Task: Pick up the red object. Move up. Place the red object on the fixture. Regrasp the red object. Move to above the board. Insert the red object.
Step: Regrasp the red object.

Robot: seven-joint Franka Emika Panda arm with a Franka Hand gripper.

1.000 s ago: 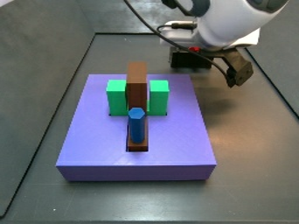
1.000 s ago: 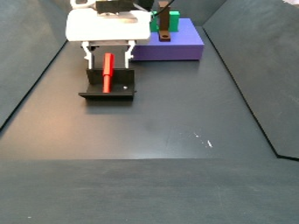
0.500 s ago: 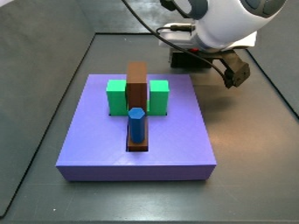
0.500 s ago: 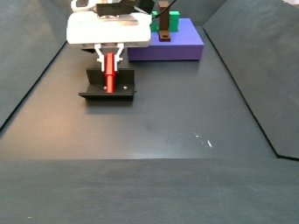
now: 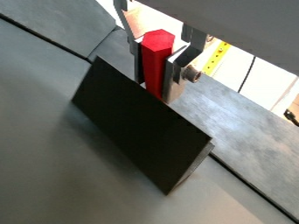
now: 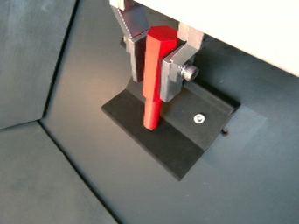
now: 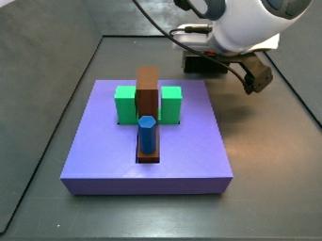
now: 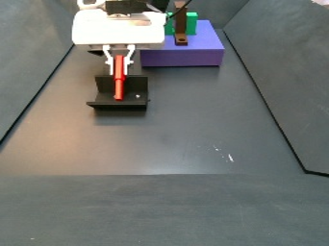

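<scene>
Gripping slim glossy red object [image 6: 153, 77] upright, gripper [image 6: 155, 59] plates clamped tight, peg tip touching matte black fixture [image 6: 176, 140].

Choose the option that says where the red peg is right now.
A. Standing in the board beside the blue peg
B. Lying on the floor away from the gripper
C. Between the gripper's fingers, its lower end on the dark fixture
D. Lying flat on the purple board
C: in a wrist view the red object stands between the fingers of the gripper, its lower end resting on the fixture.
</scene>
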